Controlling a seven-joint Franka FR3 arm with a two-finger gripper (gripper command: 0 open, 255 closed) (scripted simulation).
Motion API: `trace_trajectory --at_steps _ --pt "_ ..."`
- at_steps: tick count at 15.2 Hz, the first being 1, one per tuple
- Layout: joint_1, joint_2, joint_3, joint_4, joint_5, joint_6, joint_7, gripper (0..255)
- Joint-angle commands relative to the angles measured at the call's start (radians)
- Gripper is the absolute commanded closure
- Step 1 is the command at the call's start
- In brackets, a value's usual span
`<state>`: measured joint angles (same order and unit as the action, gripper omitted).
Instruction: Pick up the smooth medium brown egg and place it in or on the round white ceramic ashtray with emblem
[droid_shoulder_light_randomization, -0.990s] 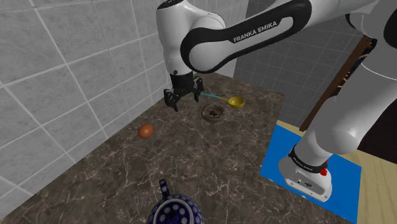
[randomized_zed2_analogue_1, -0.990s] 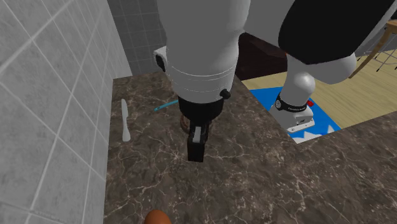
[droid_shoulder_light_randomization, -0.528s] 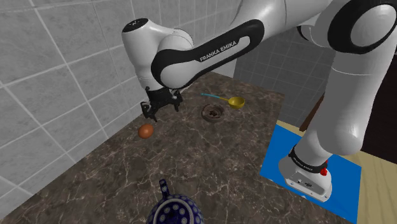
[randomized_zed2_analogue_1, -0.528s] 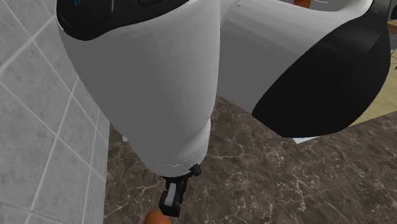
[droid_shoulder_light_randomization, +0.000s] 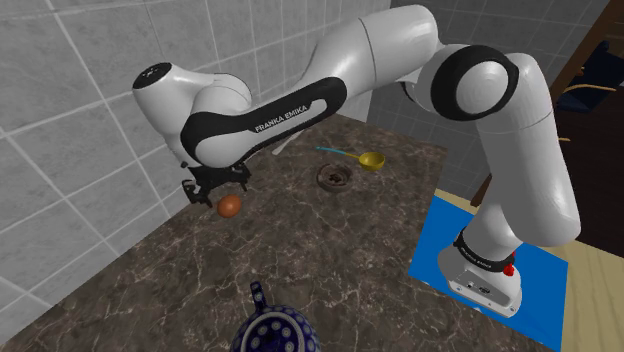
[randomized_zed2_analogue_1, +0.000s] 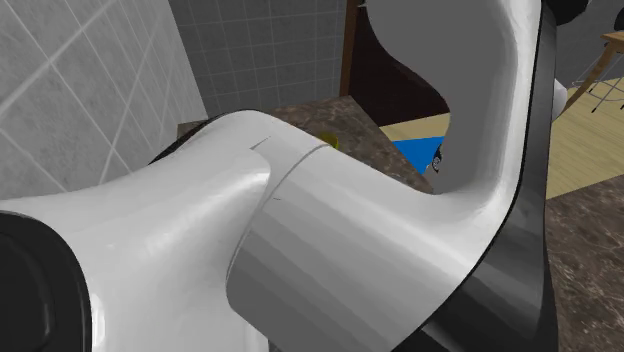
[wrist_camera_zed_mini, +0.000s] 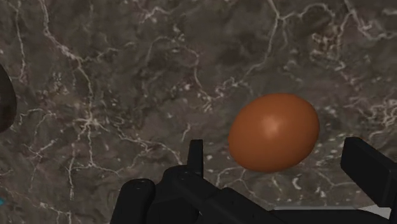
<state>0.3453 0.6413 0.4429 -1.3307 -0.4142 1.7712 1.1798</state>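
1. Egg (droid_shoulder_light_randomization: 229, 206): smooth, orange-brown, lying on its side on the dark marbled table (droid_shoulder_light_randomization: 340, 260), close to the table's edge along the tiled wall. Not yet lifted.
2. Change: a second ago the gripper (droid_shoulder_light_randomization: 207, 188) hung over the table's middle, near the ashtray (droid_shoulder_light_randomization: 334, 177). It has since swung toward the wall edge and dropped, and now sits just over the egg.
3. Wrist view: fingers (wrist_camera_zed_mini: 196, 156) are spread, with the egg between them. A gap shows on each side, so there is no contact.
4. Ashtray: round, rendered dark, toward the table's far edge, well apart from the egg. A yellow spoon (droid_shoulder_light_randomization: 370, 160) lies just beyond it.
5. Judgement: the approach looks finished. What remains is lowering, closing, lifting and carrying to the ashtray.
6. Risk: the egg is round and may roll if one finger touches first.
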Motion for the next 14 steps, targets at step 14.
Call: trace_trajectory --at_steps 14 --pt "0.006 0.060 -0.018 -0.013 -0.026 0.067 0.019 0"
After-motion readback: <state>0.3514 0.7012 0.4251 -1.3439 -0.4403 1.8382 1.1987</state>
